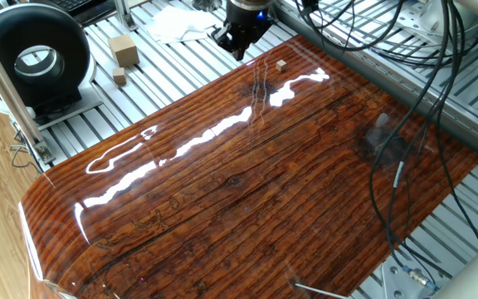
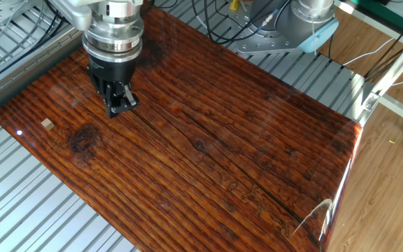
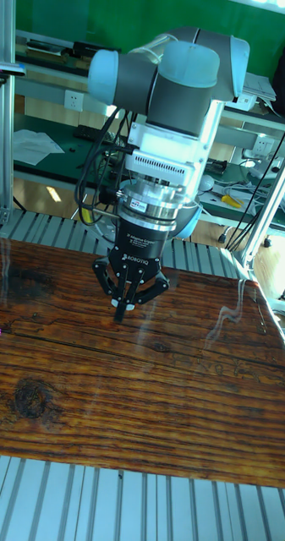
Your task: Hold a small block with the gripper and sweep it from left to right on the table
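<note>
The small block [image 1: 281, 65] is a tiny tan cube lying on the table [image 1: 264, 191] near its far edge. The other fixed view has the small block [image 2: 47, 124] near the left edge of the table [image 2: 222, 140]. My gripper [image 1: 239, 50] hovers left of the block and apart from it, over the board's far corner. In the other fixed view the gripper [image 2: 121, 106] stands upright to the right of the block. The tall view shows the gripper [image 3: 120, 311] with its fingers met at a point, holding nothing, well above the table [image 3: 159, 397]. The block is out of that view.
On the grey slatted base left of the board lie a bigger tan block [image 1: 124, 48], a smaller tan piece [image 1: 119, 76], a black round device [image 1: 31, 58] and a white cloth [image 1: 177, 23]. Black cables [image 1: 405, 124] hang over the right side. The arm's base [image 2: 306, 21] stands behind the board.
</note>
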Tool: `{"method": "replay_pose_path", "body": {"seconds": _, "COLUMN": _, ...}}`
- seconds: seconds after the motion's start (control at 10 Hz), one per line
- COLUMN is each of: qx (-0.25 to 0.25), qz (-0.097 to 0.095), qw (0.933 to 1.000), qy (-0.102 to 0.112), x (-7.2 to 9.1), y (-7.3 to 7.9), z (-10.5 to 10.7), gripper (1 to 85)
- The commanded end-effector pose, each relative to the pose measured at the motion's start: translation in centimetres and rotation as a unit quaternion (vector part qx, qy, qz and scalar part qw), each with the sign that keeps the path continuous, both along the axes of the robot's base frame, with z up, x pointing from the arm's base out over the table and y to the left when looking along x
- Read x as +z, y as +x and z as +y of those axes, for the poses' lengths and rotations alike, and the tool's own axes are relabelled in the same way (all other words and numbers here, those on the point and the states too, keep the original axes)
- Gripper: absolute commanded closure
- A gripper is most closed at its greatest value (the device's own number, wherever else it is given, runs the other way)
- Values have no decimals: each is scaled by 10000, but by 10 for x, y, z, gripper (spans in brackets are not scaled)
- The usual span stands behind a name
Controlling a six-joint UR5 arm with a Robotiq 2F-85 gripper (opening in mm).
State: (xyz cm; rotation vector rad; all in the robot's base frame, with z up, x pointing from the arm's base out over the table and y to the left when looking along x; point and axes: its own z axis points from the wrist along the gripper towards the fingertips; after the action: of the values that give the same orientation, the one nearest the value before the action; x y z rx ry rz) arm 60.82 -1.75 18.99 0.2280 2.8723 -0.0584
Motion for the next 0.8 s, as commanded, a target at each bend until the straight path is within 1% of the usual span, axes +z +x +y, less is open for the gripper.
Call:
{"method": "replay_pose_path", "body": {"seconds": 0.0, "qx": 66, "qz": -42, "qw": 10000, "qy": -7, "x": -7, "y": -1, "z": -5, "gripper": 847}}
{"method": "replay_pose_path", "body": {"seconds": 0.2, "qx": 127, "qz": -77, "qw": 9999, "qy": -23, "x": -14, "y": -2, "z": -7, "gripper": 847}}
{"method": "replay_pose_path", "body": {"seconds": 0.4, "qx": 189, "qz": 4, "qw": 9998, "qy": -1, "x": -14, "y": -5, "z": 0, "gripper": 847}}
{"method": "replay_pose_path", "body": {"seconds": 0.5, "qx": 232, "qz": 24, "qw": 9997, "qy": -104, "x": -14, "y": -6, "z": -3, "gripper": 847}}
{"method": "replay_pose_path", "body": {"seconds": 0.6, "qx": 311, "qz": 57, "qw": 9992, "qy": -248, "x": -15, "y": -7, "z": -9, "gripper": 847}}
{"method": "replay_pose_path", "body": {"seconds": 0.7, "qx": 330, "qz": 105, "qw": 9990, "qy": -267, "x": -17, "y": -10, "z": -12, "gripper": 847}}
